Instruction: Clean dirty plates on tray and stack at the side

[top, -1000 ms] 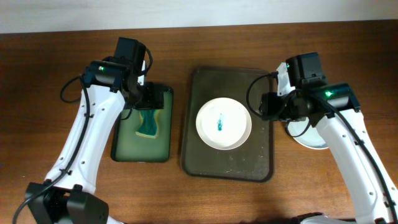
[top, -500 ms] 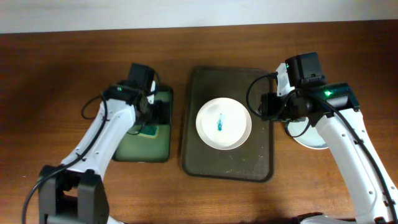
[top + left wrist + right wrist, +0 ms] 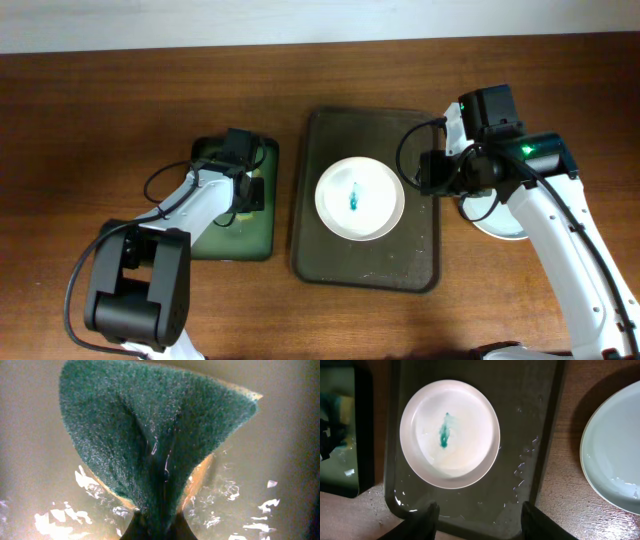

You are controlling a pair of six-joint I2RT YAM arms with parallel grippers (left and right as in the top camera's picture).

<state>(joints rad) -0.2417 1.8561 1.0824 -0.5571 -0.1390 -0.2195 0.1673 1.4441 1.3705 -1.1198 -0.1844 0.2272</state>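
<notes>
Reaching low into the green tray (image 3: 252, 236), the left gripper (image 3: 155, 531) pinched a folded sponge (image 3: 150, 435); the right gripper (image 3: 477, 519) hovered by the dark tray's (image 3: 532, 420) right edge, jaws half open.

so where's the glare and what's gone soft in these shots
Left wrist: white glints on the wet green tray around the sponge, whose fibres are sharp. Right wrist: small water glints on the tray, a dark shadow beside the side plate, its own fingers dark and soft. Overhead: even light, no strong glare.
</notes>
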